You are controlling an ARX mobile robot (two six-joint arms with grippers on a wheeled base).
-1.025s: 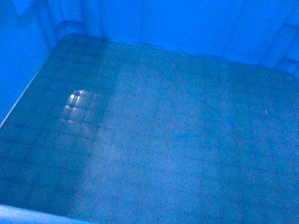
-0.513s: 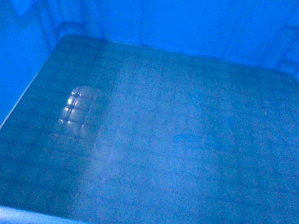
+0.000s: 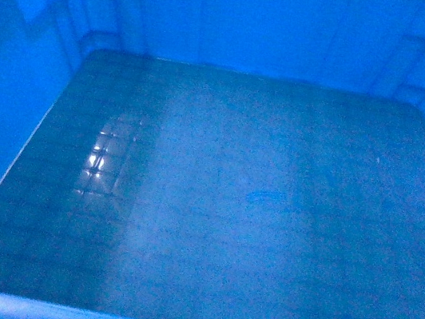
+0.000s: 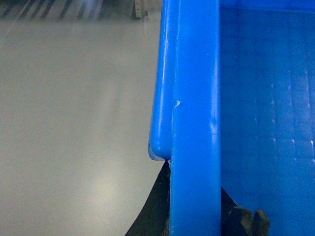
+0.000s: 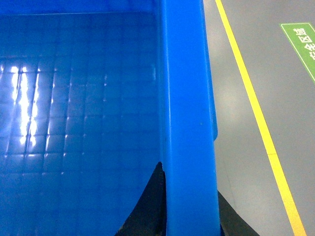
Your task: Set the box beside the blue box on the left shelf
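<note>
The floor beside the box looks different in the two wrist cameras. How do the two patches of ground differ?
Beside the left wall of the box, the floor is pale grey, glossy and unmarked. Beside the right wall, the floor is darker grey, and a yellow line crosses it, with a green sign beyond. Both patches are smooth and lie below the box's rim, which each gripper straddles, left and right.

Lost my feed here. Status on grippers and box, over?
Left gripper and right gripper each clamped over a side rim of the box. Box empty, fills head view. Shelf not in view; bare floor both sides.
</note>
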